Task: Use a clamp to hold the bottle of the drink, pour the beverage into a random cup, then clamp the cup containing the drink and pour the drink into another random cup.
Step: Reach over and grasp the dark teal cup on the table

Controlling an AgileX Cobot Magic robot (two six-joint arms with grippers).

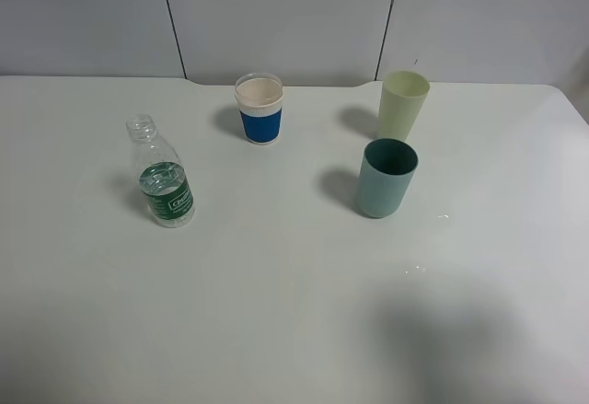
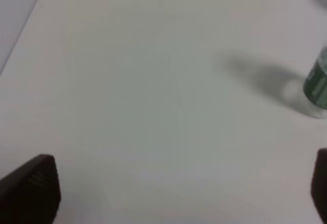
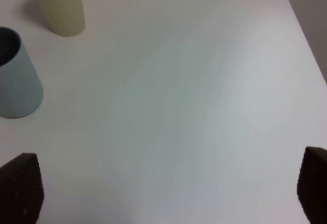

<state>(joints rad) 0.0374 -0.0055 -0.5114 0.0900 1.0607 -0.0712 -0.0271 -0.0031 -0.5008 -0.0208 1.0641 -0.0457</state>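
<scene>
A clear plastic bottle (image 1: 161, 177) with a green label and no cap stands upright at the table's left; a sliver of it (image 2: 318, 85) shows in the left wrist view. Three cups stand farther back: a white cup with a blue band (image 1: 259, 109), a pale yellow-green cup (image 1: 402, 105) (image 3: 59, 4), and a teal cup (image 1: 386, 178) (image 3: 15, 78) in front of it. Neither arm appears in the high view. My left gripper (image 2: 179, 191) is open over bare table, apart from the bottle. Open too, my right gripper (image 3: 168, 193) hangs wide of both nearby cups.
The white table (image 1: 276, 312) reaches back to a grey panelled wall (image 1: 276, 17). Its right edge (image 3: 306, 35) shows in the right wrist view. A few small drops glint on the table (image 1: 444, 216) beside the teal cup.
</scene>
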